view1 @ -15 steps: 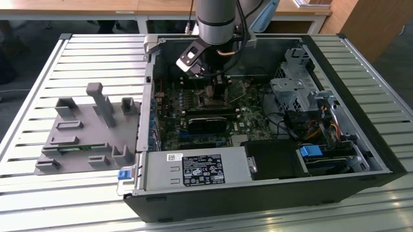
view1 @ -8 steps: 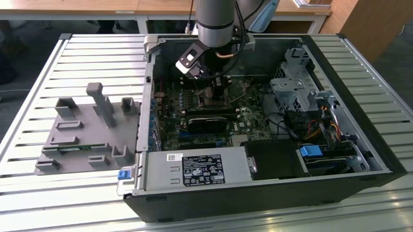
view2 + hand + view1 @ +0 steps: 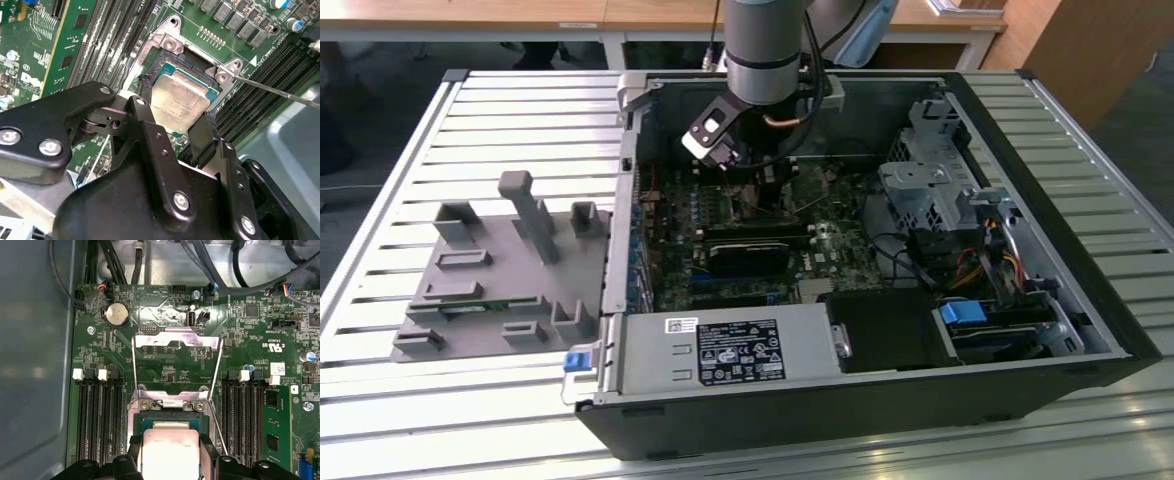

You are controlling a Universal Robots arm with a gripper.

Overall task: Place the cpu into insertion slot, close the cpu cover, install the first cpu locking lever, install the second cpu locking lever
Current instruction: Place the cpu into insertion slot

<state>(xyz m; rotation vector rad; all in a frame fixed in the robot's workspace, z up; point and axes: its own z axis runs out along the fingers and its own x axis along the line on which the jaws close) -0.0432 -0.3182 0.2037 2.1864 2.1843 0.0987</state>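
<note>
The tool (image 3: 178, 100), hanging at twelve o'clock from the black heat-sinked module (image 3: 747, 255) in the exterior view, is gripping the cpu (image 3: 175, 106) by two opposite edges, holding it level at the insertion slot (image 3: 165, 412), whose cpu cover (image 3: 175, 338) is lying swung back to leave the socket clear.

Pale silvery-beige metal on the cpu (image 3: 180, 102), smooth, with a dull satin sheen. Bright bare steel for the cpu cover (image 3: 175, 338), shiny and reflective; thin polished wire for the locking lever (image 3: 275, 90). Glossy green lacquer over the motherboard (image 3: 245, 335). Matt black jaws studded with bright screw heads, rough black padding on the fingertips (image 3: 214, 127). In the exterior view, ribbed satin aluminium slats for the counter (image 3: 494, 110); at nine o'clock of the case (image 3: 854, 415), itself matt black, a matt grey plastic fixture (image 3: 494, 280).
</note>
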